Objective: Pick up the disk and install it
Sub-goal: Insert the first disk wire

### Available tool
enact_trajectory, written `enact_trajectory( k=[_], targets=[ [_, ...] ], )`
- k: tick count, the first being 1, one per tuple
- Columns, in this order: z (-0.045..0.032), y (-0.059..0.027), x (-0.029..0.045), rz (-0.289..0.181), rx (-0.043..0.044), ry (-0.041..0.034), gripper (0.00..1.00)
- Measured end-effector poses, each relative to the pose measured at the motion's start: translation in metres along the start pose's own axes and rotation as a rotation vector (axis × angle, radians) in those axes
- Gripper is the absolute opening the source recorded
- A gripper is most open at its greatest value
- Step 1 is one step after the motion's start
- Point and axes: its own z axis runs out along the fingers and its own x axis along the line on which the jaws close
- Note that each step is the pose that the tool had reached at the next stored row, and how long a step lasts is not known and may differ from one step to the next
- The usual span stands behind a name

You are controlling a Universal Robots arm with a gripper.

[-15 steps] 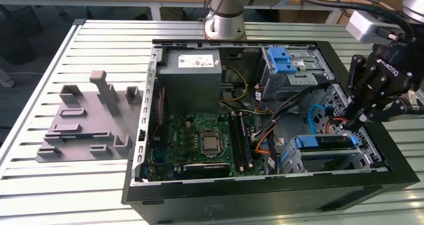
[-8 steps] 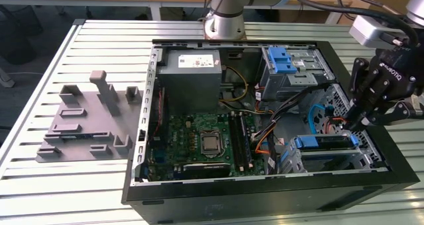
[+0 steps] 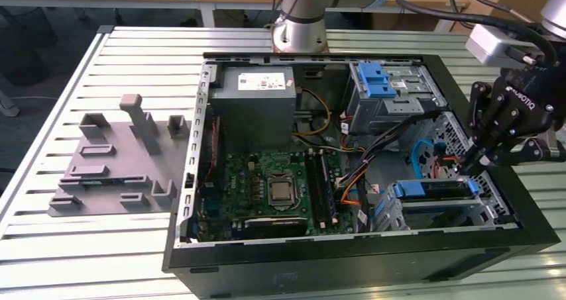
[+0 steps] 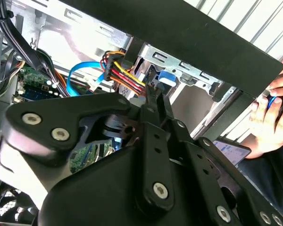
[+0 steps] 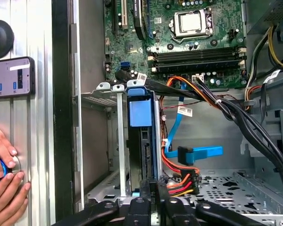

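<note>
Here, the disk [image 3: 431,189] sits on edge in a silver cage [image 3: 442,210] inside the open case [image 3: 354,247], at the case corner on the exterior view's right, close to the worktop's [image 3: 132,48] near edge. The black pincer [image 3: 471,168] hangs at the disk's end, its fingertips drawn together there; whether they actually clamp the blue bracket cannot be told. In the first wrist view the disk [image 5: 141,141] stands between the cage walls, coloured cables [image 5: 181,181] beside it. A person's hands [image 5: 4,179] rest on the worktop outside the case, near a phone [image 5: 12,77].
</note>
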Motion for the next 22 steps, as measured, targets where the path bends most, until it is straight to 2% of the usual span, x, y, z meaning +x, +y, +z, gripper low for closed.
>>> enact_trajectory(
  k=[1, 2, 12, 17, 22],
  targets=[
    [0.0001, 0.0005, 0.0005, 0.0, 0.0, -0.0001, 0.22],
    [0.0002, 0.0012, 0.0008, 0.0, 0.0, -0.0002, 0.16],
    [0.004, 0.0067, 0.0022, -0.001, -0.0005, -0.0104, 0.16],
    [0.0057, 0.0071, 0.0066, -0.001, -0.0004, -0.0105, 0.16],
    [0.0084, 0.01, 0.0067, -0.001, -0.0005, -0.0108, 0.16]
  ],
)
